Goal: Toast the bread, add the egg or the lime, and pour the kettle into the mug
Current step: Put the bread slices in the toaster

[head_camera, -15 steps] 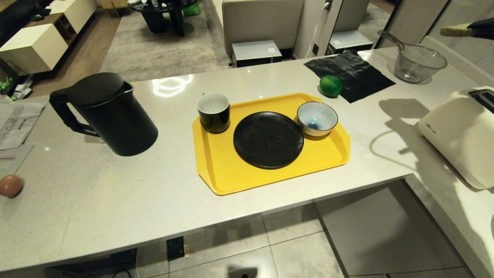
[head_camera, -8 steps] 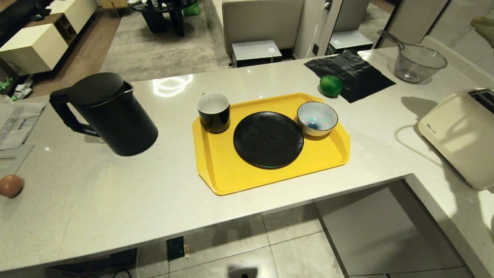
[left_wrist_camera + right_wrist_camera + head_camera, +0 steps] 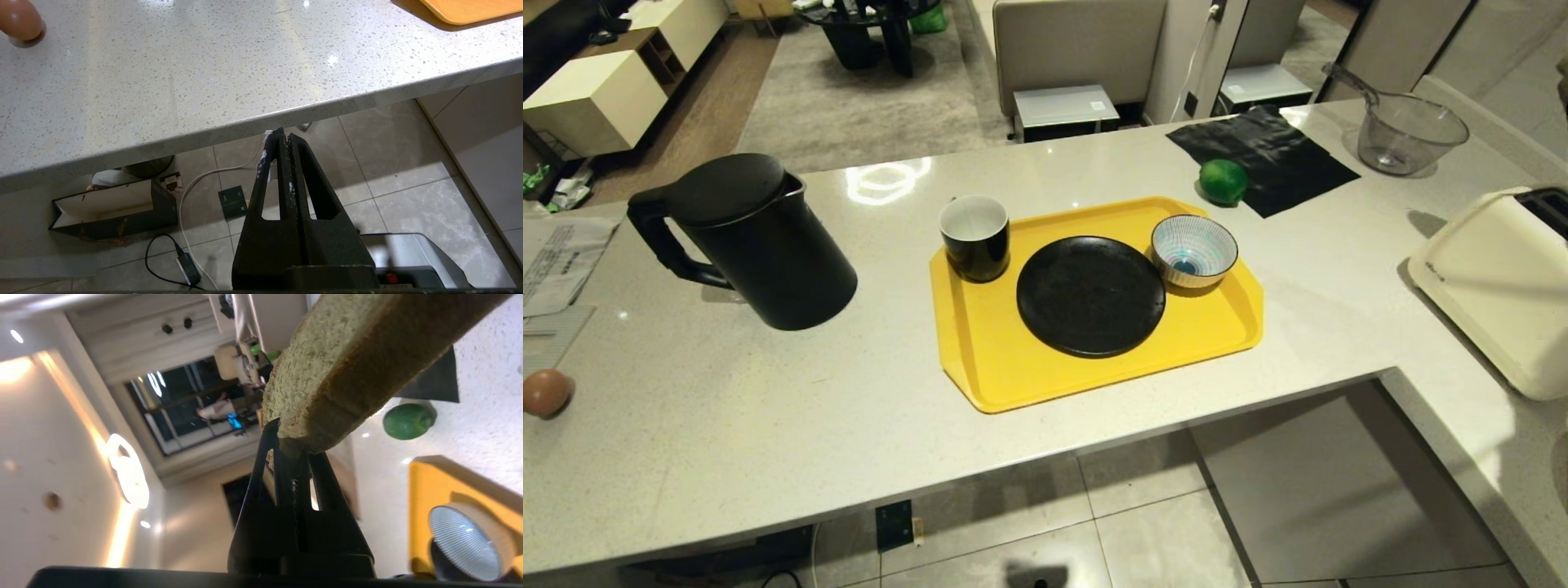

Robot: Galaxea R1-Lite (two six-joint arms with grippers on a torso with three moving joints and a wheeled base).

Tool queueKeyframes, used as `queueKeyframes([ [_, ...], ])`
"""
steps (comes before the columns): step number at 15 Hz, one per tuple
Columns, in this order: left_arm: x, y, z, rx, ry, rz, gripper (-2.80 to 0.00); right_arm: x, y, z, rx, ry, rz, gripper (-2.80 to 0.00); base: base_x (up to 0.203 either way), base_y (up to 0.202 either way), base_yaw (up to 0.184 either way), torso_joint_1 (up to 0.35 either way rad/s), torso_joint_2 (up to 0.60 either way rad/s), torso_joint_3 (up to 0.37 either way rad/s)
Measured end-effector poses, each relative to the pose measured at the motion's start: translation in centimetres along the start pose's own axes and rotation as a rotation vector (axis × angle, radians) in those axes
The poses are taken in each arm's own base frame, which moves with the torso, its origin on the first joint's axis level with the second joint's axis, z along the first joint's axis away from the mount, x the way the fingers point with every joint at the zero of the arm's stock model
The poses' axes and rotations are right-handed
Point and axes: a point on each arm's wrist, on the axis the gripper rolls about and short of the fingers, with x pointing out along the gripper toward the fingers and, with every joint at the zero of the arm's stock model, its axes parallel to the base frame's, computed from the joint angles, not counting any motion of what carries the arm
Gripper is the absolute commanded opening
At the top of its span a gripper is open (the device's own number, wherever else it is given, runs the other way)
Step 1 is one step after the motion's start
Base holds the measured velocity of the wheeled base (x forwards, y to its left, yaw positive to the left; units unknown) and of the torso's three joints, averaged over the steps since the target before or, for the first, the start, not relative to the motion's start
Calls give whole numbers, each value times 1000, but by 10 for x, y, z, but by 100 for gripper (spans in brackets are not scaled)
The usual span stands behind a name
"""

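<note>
In the right wrist view my right gripper (image 3: pixel 292 441) is shut on a corner of the bread (image 3: pixel 327 375), a pale slice with a tan crust, held in the air above the counter. Neither shows in the head view. The lime (image 3: pixel 1223 181) lies beside a black cloth (image 3: pixel 1262 155). The black kettle (image 3: pixel 752 245) stands at the left, the mug (image 3: pixel 974 237) on the yellow tray (image 3: pixel 1013 376). An egg (image 3: pixel 546 393) rests at the counter's far left. My left gripper (image 3: pixel 283 136) hangs shut and empty below the counter's front edge.
A cream toaster (image 3: pixel 1503 286) sits on the side counter at the right. The tray also carries a black plate (image 3: pixel 1090 294) and a striped bowl (image 3: pixel 1194 250). A glass jug (image 3: pixel 1409 135) stands at the back right. Papers (image 3: pixel 556 261) lie at the far left.
The right gripper with the bread has left the head view past its upper right corner. Its shadow on the counter and toaster has shrunk away. Nothing on the counter moved.
</note>
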Motion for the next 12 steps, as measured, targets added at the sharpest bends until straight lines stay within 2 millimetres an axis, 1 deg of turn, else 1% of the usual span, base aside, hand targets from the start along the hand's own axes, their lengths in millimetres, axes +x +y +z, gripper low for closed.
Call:
queueKeyframes([
  [2, 0, 0, 0, -1, 0, 0, -280, -3, 0, 7, 61, -11, -4, -280, 0, 0, 0, 0, 0, 0],
  [5, 0, 0, 0, -1, 0, 0, -280, -5, -7, 10, 91, 1, -32, -280, 0, 0, 0, 0, 0, 0],
  [7, 0, 0, 0, -1, 0, 0, -280, -10, -9, 6, 99, 29, -48, -280, 0, 0, 0, 0, 0, 0],
  [12, 0, 0, 0, 0, 0, 0, -280, -25, 4, -11, 70, 86, -28, -280, 0, 0, 0, 0, 0, 0],
])
